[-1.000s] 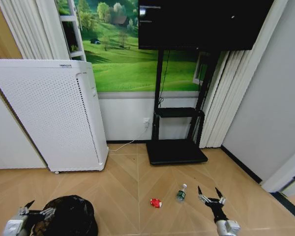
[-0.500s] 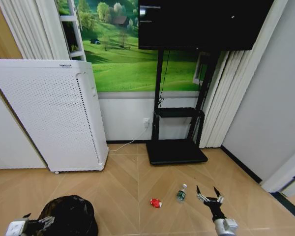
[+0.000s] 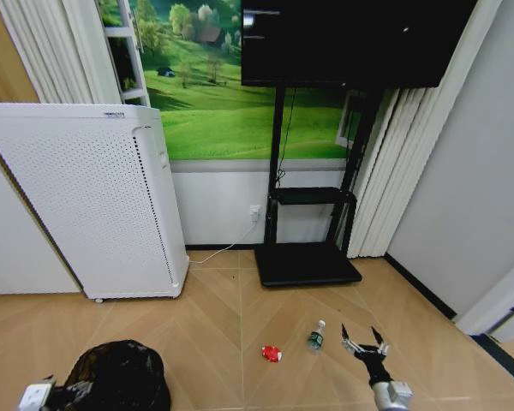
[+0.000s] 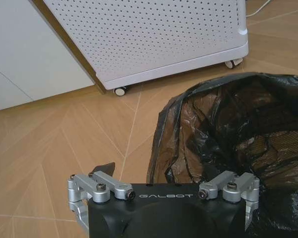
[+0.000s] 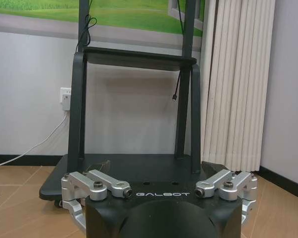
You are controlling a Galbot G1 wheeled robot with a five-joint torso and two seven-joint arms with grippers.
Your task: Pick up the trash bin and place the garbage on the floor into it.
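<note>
Left gripper (image 3: 68,392), jaws spread and holding nothing, sits at the trash bin (image 3: 120,375) rim, 7 o'clock on the floor. Right gripper (image 3: 365,341) (housing reads GALBOT), jaws wide, empty, at 5 o'clock just beside the green-labelled bottle (image 3: 316,336); red packet (image 3: 271,353) lies near.

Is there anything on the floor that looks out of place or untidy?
Yes. A red-and-white packet and a small clear bottle lie loose on the wooden floor, between the black trash bin and the open right claw. The bin's liner bag is crumpled.
</note>
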